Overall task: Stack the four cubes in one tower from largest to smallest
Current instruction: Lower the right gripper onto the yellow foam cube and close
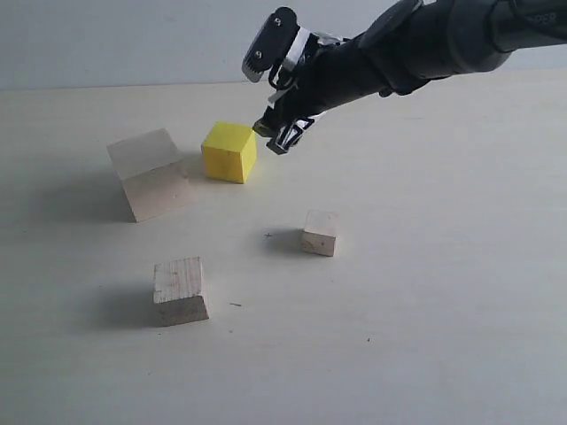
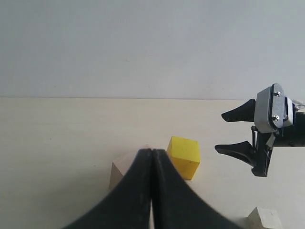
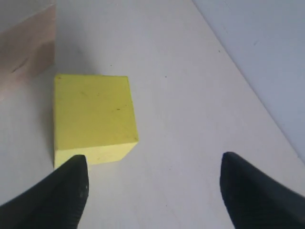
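Note:
The four cubes lie apart on the table. The large wooden cube (image 1: 149, 173) is at the back left, and the yellow cube (image 1: 229, 151) sits just right of it. The medium wooden cube (image 1: 180, 290) is at the front, the small wooden cube (image 1: 320, 232) in the middle. My right gripper (image 1: 276, 135) hovers open just right of the yellow cube (image 3: 93, 114), holding nothing. In the right wrist view one of its fingertips (image 3: 71, 186) is near the cube's corner. My left gripper (image 2: 152, 151) is shut and empty, pointing at the large cube (image 2: 121, 171) and the yellow cube (image 2: 184, 155).
The pale tabletop (image 1: 443, 292) runs back to a light wall (image 1: 133, 40). The right arm (image 1: 425, 40) reaches in from the upper right above the table. The left arm is out of the exterior view.

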Controlling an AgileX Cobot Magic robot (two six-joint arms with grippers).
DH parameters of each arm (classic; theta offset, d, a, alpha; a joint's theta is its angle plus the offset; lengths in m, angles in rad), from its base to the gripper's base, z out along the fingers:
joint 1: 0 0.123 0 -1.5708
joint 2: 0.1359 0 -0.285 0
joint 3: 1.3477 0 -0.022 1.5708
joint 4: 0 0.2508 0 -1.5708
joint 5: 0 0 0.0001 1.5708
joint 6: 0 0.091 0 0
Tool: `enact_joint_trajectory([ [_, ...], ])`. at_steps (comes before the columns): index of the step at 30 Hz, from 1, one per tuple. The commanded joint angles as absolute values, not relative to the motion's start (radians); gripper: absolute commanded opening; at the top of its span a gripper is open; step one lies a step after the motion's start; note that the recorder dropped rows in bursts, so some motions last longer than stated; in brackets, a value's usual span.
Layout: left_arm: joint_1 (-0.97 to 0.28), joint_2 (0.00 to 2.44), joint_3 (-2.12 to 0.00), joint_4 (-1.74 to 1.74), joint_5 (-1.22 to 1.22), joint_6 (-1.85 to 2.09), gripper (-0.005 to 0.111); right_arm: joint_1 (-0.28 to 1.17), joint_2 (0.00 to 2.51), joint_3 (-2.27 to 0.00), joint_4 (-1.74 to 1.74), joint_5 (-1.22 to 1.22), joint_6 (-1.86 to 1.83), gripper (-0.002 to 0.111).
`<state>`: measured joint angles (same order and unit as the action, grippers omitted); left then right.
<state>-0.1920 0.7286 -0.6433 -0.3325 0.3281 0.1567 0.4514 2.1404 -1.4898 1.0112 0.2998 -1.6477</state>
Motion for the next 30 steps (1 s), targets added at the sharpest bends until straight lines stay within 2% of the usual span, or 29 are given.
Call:
enact_joint_trajectory([
  [1, -0.199, 0.732, -0.64, -0.349, 0.314, 0.156, 0.0, 0.453, 2.163, -1.548, 1.064, 0.368, -1.645, 0.073],
  [24, -0.199, 0.732, -0.64, -0.347, 0.314, 0.161, 0.0, 0.465, 2.341, -1.762, 1.068, 0.581, -1.645, 0.073],
  [30, -0.199, 0.732, -0.64, -0.347, 0.314, 0.164, 0.0, 0.465, 2.363, -1.763, 1.035, 0.554, -1.638, 0.073],
])
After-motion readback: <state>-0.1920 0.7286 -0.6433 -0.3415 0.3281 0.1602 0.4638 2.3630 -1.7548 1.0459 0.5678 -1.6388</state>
